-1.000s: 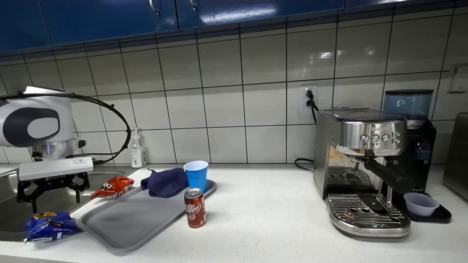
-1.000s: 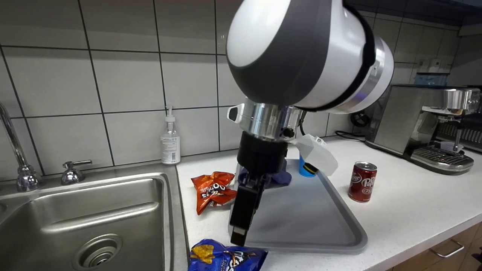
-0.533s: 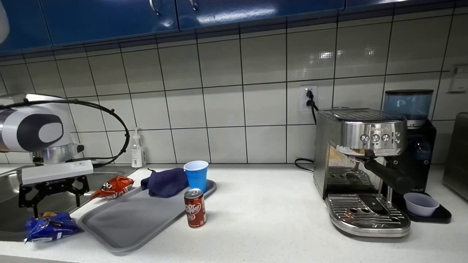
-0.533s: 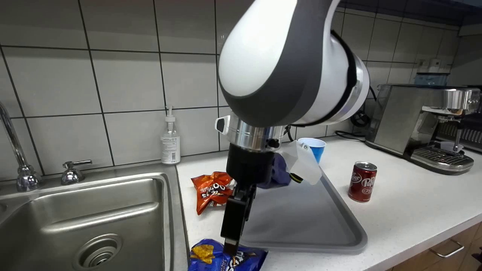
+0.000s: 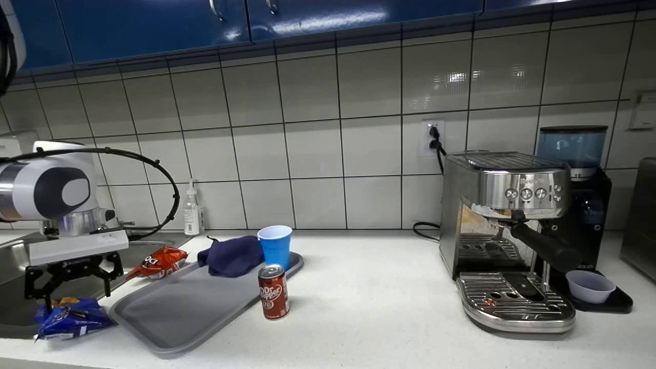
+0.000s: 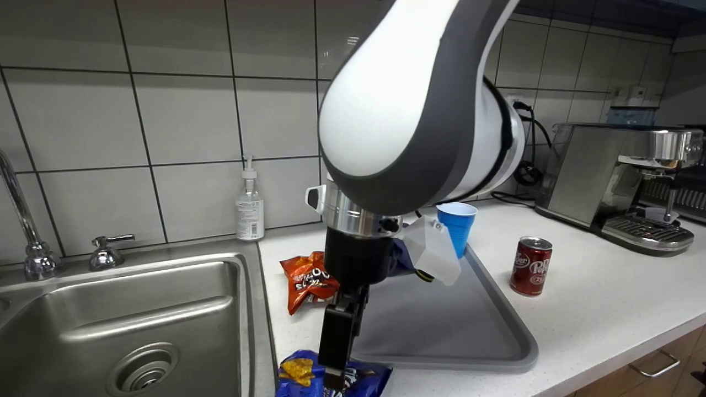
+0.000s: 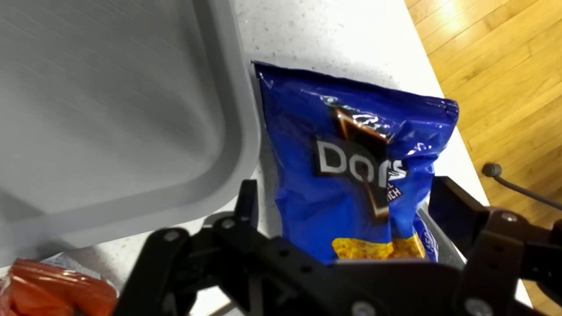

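Note:
My gripper [image 7: 345, 188] is open, pointing down, over a blue chip bag [image 7: 303, 136] with white lettering on the counter. In the wrist view the bag lies between the spread fingers. A strip of counter shows between it and the left finger [image 7: 248, 204]; the right finger [image 7: 452, 210] stands close to its edge, and I cannot tell whether they touch. The black gripper body hides the bag's near end. In both exterior views the fingertips [image 6: 334, 380] overlap the bag [image 5: 77, 323]. Beside the bag lies a grey tray [image 7: 109, 131].
An orange chip bag [image 5: 163, 262] lies beyond the blue one, by the sink [image 6: 245, 309]. On the tray are a dark blue cloth [image 5: 233, 256] and a blue cup [image 5: 275, 246]. A soda can [image 6: 530, 267] stands beside it. A coffee machine [image 5: 512, 189] is farther along, and a soap bottle [image 6: 250, 212] stands near the wall.
The arm and open gripper have come down toward the blue bag, shifting slightly left in an exterior view. The bags, tray, cup and can have not moved.

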